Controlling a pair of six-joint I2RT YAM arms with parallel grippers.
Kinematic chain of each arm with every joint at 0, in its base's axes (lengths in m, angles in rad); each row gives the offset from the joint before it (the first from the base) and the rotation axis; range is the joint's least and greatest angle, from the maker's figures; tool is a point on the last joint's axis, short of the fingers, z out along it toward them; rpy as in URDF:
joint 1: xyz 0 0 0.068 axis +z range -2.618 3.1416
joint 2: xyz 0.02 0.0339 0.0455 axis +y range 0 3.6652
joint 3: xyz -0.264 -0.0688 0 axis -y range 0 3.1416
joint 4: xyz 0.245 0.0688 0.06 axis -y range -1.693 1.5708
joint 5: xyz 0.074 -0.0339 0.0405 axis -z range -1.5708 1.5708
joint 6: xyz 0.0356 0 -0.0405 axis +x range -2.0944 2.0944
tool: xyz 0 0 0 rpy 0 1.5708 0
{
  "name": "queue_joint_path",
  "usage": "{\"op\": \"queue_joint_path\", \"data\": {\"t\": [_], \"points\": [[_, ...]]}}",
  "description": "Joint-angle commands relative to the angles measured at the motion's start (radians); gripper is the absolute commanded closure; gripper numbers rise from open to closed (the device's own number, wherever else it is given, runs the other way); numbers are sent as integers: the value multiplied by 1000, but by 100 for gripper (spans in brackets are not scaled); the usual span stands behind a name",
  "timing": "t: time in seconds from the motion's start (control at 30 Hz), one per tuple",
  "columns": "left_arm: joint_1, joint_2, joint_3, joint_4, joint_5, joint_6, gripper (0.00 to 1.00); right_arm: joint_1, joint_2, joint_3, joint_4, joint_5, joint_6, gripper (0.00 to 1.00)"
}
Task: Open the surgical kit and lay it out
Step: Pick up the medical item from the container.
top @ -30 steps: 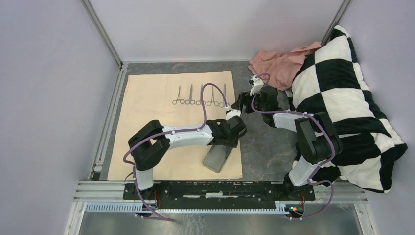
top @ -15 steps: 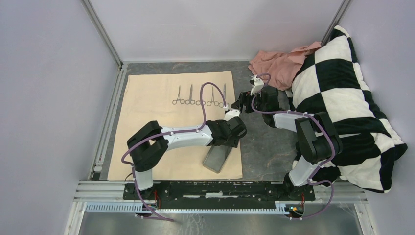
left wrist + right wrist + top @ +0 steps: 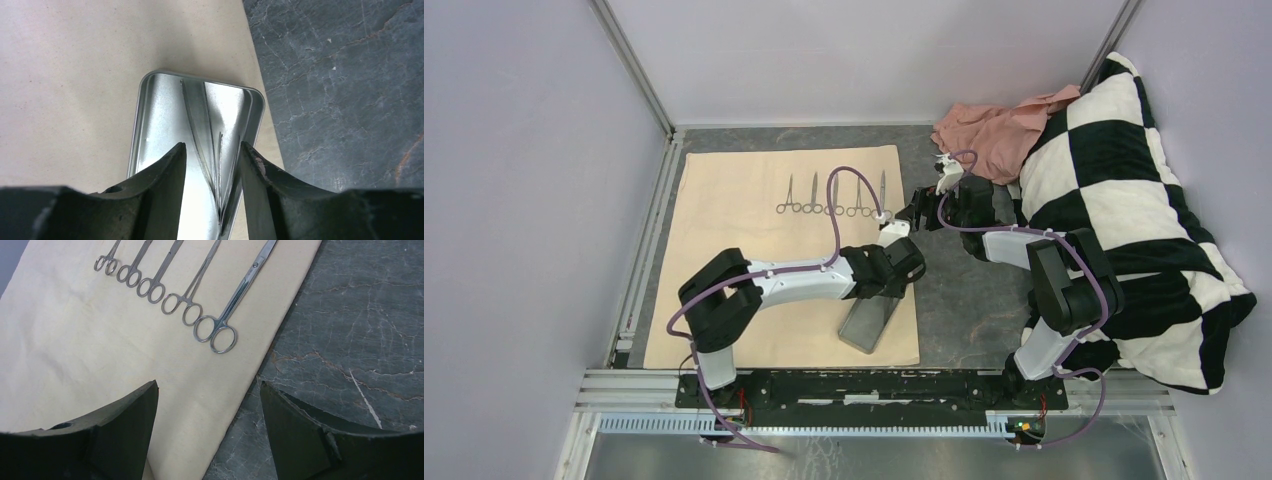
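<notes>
**Surgical kit laid open on the table, both grippers empty**

A beige cloth [image 3: 724,210] lies spread flat on the left half of a dark grey, stone-patterned table [image 3: 959,310]. Five slim silver instruments [image 3: 813,193] with ring handles lie side by side near the cloth's far edge, toward its far right corner. The rightmost is a pair of scissors [image 3: 245,282].

A small steel tray [image 3: 160,110] sits at the cloth's near right corner, just inside the right edge. The left gripper [image 3: 213,146] hangs over the tray with its fingers partly spread and nothing between them. Whether they touch the tray cannot be told.

The right gripper [image 3: 209,385] hovers over the cloth's right edge, near the scissors, with its fingers spread wide and holding nothing.

A crumpled pink fabric [image 3: 994,125] lies at the table's far right corner. A black-and-white checked cushion [image 3: 1124,180] runs along the right edge.
</notes>
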Motion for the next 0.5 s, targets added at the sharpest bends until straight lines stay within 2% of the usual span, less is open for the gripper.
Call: {"op": "queue_joint_path", "data": {"t": [0.0, 0.2, 0.47], "points": [[2, 43, 21, 9, -31, -31, 49, -4, -11, 5, 52, -17, 6, 19], [2, 75, 22, 9, -20, -26, 51, -7, -9, 6, 52, -22, 7, 19], [2, 87, 24, 10, -13, -13, 72, -7, -8, 5, 53, -25, 10, 20]]}}
